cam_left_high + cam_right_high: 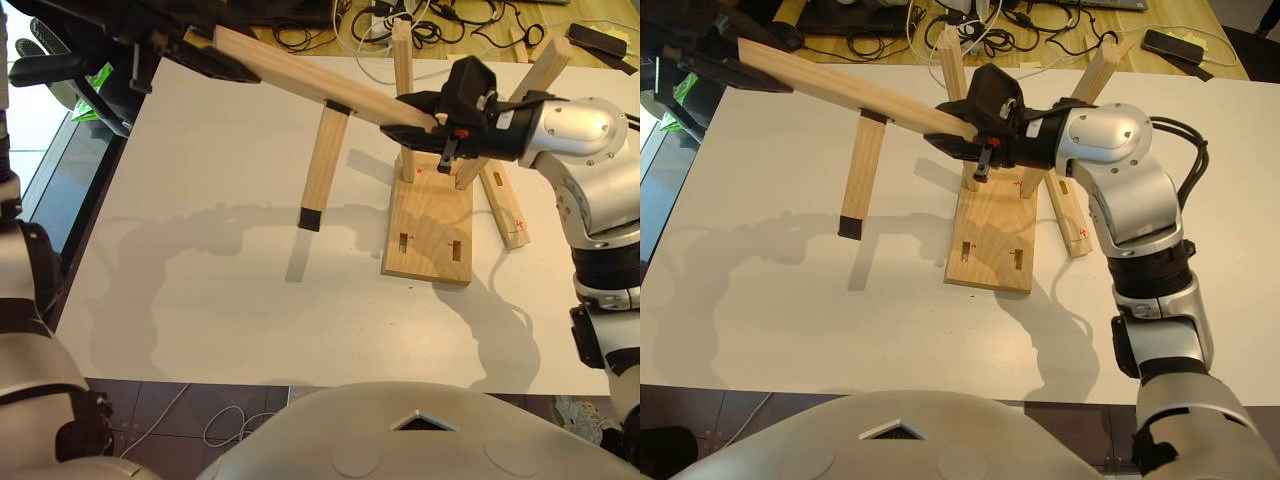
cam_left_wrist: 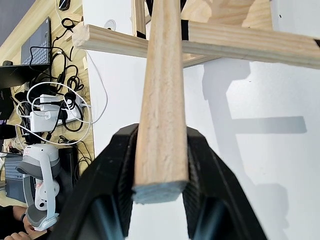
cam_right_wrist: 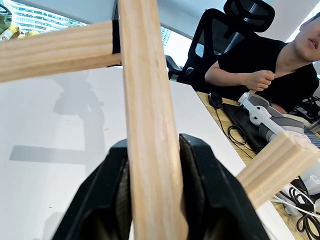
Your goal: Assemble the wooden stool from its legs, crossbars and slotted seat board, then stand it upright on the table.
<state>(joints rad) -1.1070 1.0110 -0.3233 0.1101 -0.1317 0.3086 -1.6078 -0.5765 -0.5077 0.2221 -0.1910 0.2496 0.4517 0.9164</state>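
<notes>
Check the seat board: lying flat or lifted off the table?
Lying flat: the seat board rests on the table, its two near slots facing up and empty.

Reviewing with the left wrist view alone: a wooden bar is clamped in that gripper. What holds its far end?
Observer: The right gripper is shut on the bar, by the far end of the seat board.
Operator: How does the board lie?
Observer: Flat on the table, with one upright leg and one tilted leg at its far end.
Operator: Any loose parts?
Observer: One wooden piece lies on the table, right of the board.
</notes>
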